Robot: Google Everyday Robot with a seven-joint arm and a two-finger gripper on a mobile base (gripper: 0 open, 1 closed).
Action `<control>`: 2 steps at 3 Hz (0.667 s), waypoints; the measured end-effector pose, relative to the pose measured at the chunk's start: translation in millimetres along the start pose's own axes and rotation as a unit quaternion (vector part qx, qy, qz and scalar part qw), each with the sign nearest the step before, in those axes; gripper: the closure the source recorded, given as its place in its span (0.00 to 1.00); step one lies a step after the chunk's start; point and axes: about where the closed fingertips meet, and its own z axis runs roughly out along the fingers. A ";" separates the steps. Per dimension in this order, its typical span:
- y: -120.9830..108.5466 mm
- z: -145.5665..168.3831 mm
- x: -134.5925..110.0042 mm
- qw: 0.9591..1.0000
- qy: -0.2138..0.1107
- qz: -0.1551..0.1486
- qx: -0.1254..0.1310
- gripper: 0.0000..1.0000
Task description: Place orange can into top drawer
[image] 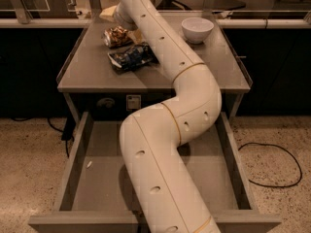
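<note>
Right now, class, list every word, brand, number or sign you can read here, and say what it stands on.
No text here can be read.
The chip bag: print too blurred to read.
The orange can: markings too blurred to read.
The small label on the table front, above the open drawer: too small to read.
The gripper, at the table's far edge beyond the can: no lettering visible.

I can read no words or numbers anywhere. The small white label (pixel 133 102), below and left of the white bowl (pixel 197 29), is too blurred, as is the print on the chip bag (pixel 132 57). My gripper (pixel 110 14) sits left of that bowl.
</note>
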 end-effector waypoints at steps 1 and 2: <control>0.0 0.0 0.0 1.000 0.000 0.000 0.000 0.44; 0.0 0.1 0.0 1.000 0.000 0.000 0.000 0.69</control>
